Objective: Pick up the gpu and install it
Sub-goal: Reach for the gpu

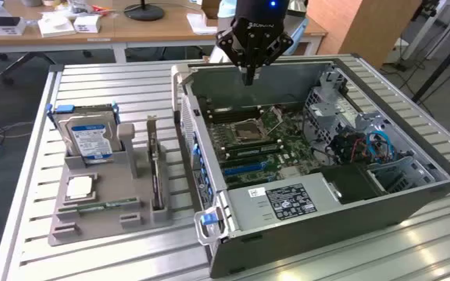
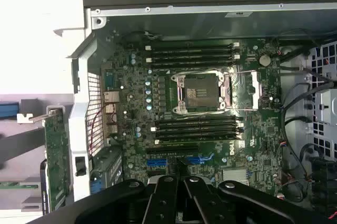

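Shut and empty, my black gripper [image 1: 248, 77] hangs over the open grey computer case [image 1: 381, 206], the thin dark gpu [image 1: 155, 170] standing in a grey holder [image 1: 104, 188] beside that case, so lowering here I could hit the green motherboard [image 1: 260, 151].

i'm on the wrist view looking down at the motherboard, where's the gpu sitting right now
Observer: The gpu stands on edge in a slot of the grey holder, on the exterior view's left of the open case.
Operator: is the hand carrying anything
Observer: No. The hand is shut and empty, hanging above the far side of the case in the exterior view.
Operator: what else is in that holder
Observer: A hard drive with a blue label stands upright at its far end.
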Robot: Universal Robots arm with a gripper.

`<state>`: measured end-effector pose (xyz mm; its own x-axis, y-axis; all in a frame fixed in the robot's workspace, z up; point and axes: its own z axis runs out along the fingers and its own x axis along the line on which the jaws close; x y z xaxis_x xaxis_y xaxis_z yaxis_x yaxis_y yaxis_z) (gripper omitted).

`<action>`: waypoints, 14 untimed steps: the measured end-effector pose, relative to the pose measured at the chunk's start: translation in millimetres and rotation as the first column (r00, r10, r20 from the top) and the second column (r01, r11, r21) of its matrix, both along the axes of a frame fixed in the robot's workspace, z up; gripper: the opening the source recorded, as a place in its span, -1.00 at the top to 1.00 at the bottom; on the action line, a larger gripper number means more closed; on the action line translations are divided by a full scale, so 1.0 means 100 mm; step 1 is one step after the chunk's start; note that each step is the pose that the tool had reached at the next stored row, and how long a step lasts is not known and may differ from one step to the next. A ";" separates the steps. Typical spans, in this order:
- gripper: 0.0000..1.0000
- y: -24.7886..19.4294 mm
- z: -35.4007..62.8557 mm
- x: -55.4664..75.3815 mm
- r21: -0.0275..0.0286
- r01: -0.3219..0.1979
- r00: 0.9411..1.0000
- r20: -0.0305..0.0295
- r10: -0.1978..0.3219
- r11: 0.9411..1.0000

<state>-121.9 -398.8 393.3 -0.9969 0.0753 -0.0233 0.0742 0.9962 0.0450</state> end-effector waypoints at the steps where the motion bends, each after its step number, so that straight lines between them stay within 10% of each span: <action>1: 0.80 0.000 0.000 0.00 0.000 0.000 1.000 0.000 0.000 1.000; 14: 0.80 0.000 -0.001 -0.01 0.000 0.000 1.000 0.000 0.000 1.000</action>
<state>-122.5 -398.9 393.2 -0.9969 0.0752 -0.0234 0.0741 0.9962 0.0452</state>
